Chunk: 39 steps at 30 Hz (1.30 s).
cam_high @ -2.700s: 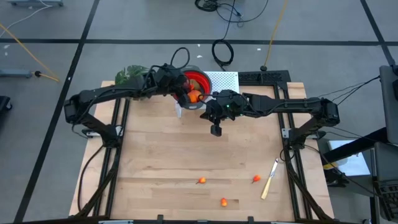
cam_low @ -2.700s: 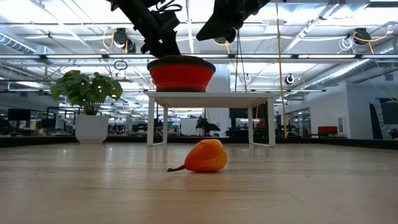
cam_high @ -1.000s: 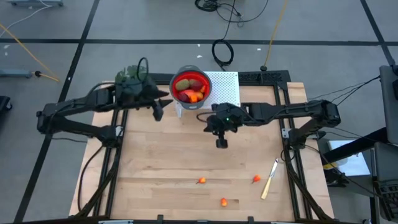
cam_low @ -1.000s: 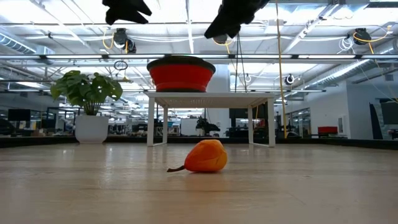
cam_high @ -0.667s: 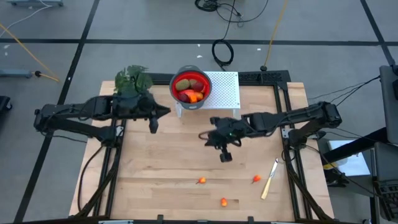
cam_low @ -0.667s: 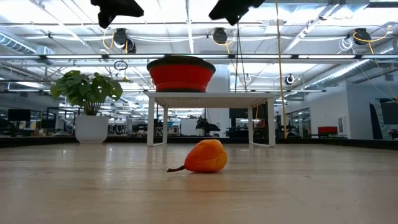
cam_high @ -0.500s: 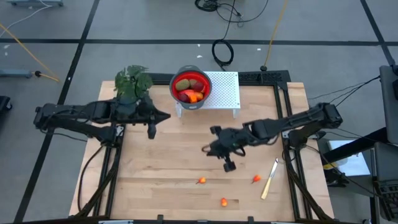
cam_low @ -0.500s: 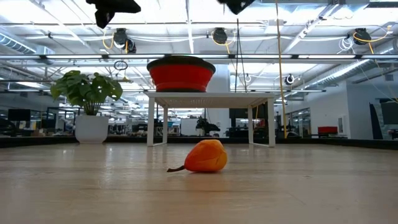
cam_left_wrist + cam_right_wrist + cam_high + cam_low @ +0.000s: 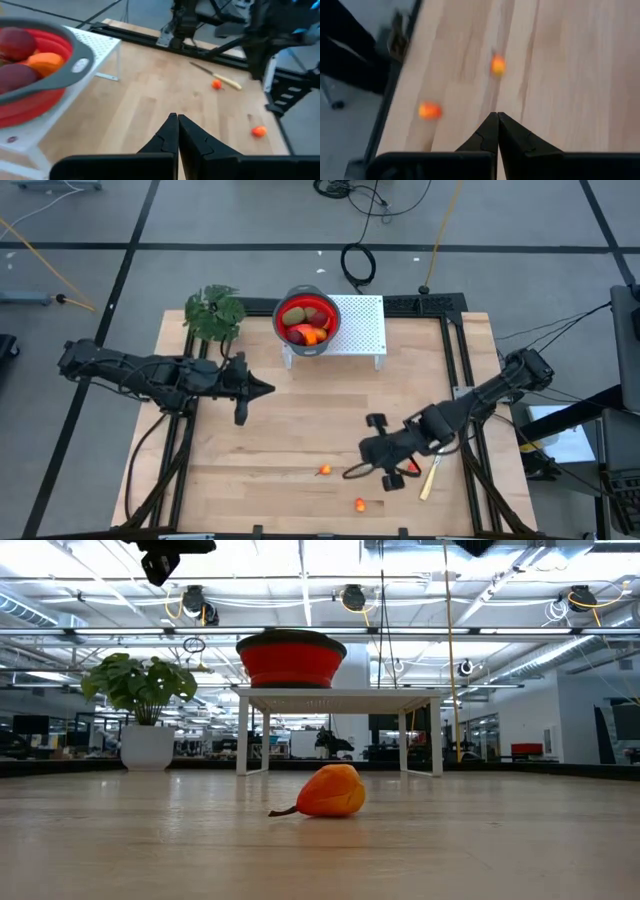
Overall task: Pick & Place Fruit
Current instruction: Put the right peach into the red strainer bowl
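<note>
High view | most fruit (image 9: 303,325) is already piled in red bowl (image 9: 327,330), upper centre | three orange bits (image 9: 324,470) are left lower centre on counter (image 9: 280,440) | right gripper (image 9: 391,480) lowered there, jaws together, empty | left gripper (image 9: 239,416) centre-left, jaws together

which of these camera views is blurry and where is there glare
Right wrist view: motion-blurred, the two orange fruits smeared on the tabletop. Low view: bright ceiling lights glare behind the red bowl; the near orange fruit stays sharp. High view: even light, crisp. Left wrist view: slightly soft.

Bowl (image 9: 306,319) on rack (image 9: 352,326) at rear, plant (image 9: 213,311) left, knife (image 9: 432,477) right
</note>
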Each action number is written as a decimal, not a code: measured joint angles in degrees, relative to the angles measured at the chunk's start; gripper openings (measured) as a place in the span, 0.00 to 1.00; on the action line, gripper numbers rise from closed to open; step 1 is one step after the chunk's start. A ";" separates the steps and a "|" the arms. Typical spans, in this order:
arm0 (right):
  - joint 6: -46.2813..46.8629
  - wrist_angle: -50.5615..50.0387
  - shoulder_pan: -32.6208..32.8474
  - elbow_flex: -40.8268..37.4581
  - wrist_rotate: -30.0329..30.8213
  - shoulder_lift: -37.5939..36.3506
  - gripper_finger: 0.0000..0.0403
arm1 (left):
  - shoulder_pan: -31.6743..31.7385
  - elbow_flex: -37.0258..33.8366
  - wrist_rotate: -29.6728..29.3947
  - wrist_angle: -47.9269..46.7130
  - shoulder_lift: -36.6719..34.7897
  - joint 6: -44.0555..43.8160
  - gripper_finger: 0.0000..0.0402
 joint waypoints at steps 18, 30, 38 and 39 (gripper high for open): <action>10.25 -23.20 8.45 -0.45 -7.58 0.00 0.00 | -4.24 -1.76 -2.12 2.69 0.04 0.75 0.05; 9.88 -19.27 11.95 -9.87 -15.07 0.02 0.29 | -4.22 -1.76 -2.05 2.63 0.04 -0.90 0.05; 9.61 -12.65 12.15 -17.03 -14.89 0.04 0.54 | -4.22 -1.76 -2.03 2.62 0.04 -0.89 0.05; 9.46 -12.06 12.15 -17.86 -14.88 0.04 0.56 | -4.24 -1.76 -2.03 2.62 0.04 -0.89 0.05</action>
